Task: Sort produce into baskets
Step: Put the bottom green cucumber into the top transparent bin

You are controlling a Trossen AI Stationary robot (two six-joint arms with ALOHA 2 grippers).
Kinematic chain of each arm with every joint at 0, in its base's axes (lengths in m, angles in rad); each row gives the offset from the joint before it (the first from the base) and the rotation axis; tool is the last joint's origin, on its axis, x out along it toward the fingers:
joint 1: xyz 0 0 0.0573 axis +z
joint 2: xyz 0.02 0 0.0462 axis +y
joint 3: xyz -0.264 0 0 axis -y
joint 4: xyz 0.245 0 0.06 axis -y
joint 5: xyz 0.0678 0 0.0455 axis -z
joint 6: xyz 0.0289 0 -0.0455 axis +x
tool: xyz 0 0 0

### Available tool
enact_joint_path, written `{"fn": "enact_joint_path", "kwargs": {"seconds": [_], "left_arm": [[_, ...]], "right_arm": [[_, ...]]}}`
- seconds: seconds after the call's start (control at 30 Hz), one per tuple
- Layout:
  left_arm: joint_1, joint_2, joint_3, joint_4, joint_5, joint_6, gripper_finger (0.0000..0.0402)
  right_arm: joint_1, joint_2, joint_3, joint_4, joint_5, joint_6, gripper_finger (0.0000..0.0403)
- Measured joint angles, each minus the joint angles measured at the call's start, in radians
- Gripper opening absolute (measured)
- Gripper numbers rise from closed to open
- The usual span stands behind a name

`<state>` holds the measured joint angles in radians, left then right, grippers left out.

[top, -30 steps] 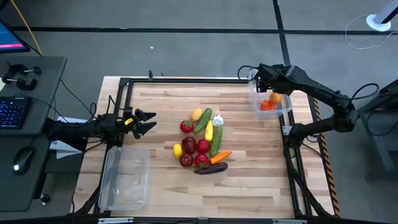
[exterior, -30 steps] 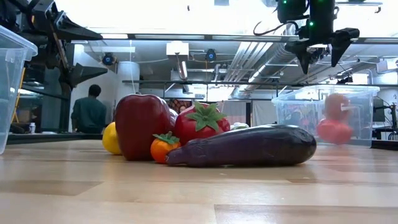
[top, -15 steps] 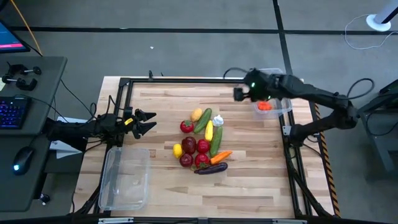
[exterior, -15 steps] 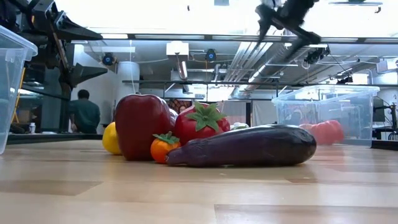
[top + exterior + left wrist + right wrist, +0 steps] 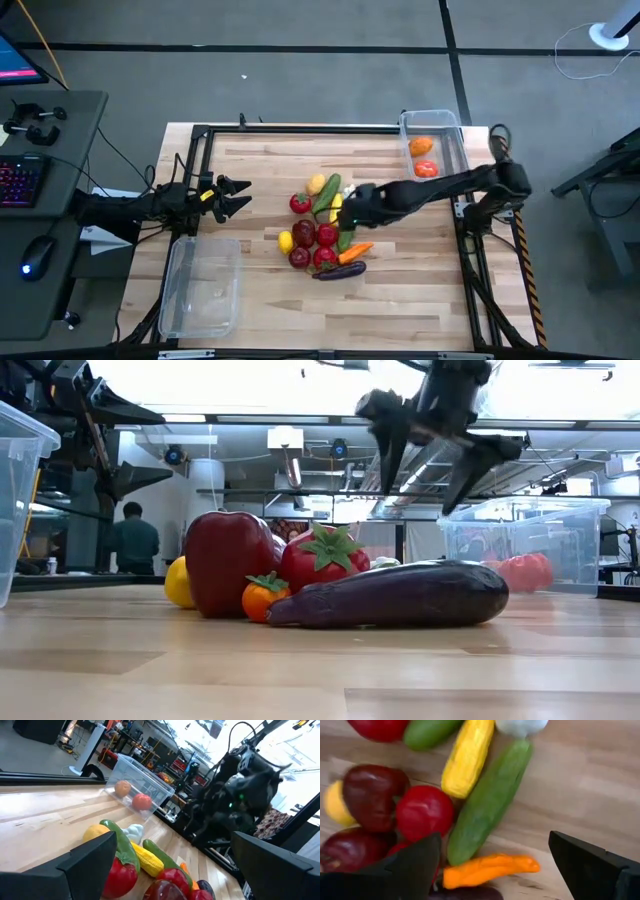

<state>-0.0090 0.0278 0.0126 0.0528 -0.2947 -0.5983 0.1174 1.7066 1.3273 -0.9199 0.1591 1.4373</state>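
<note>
Step in hand: right gripper, fingers spread wide and empty, hovers over the produce pile at frame centre, above the cucumber. Next move, by judgement: descend and close on one piece. Left gripper, centre-left, waits with fingers apart, empty.

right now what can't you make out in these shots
- Garlic: high view, the right gripper covers most of it.
- Left basket: low view, cut by the picture's edge; contents not readable.
- Items in the right basket: low view, blurred behind the clear wall; kind unclear.
- Eggplant: right wrist view, cut by the edge.
- Left gripper: waits open beside the pile.
</note>
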Motion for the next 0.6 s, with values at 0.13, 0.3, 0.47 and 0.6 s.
{"fn": "enact_joint_path", "kwargs": {"seconds": [0.13, 0.3, 0.47, 0.6], "left_arm": [[0.0, 0.0, 0.0, 0.0, 0.0, 0.0, 0.0378], [0.0, 0.0, 0.0, 0.0, 0.0, 0.0, 0.0378], [0.0, 0.0, 0.0, 0.0, 0.0, 0.0, 0.0378], [0.0, 0.0, 0.0, 0.0, 0.0, 0.0, 0.0378]], "right_arm": [[-0.003, 0.056, 0.0, 0.009, 0.035, 0.056, 0.036], [-0.008, 0.106, 0.0, 0.011, 0.058, 0.133, 0.036], [-0.026, 0.161, 0.0, 0.05, 0.05, 0.133, 0.036], [-0.05, 0.189, 0.0, 0.051, 0.05, 0.134, 0.036]]}}
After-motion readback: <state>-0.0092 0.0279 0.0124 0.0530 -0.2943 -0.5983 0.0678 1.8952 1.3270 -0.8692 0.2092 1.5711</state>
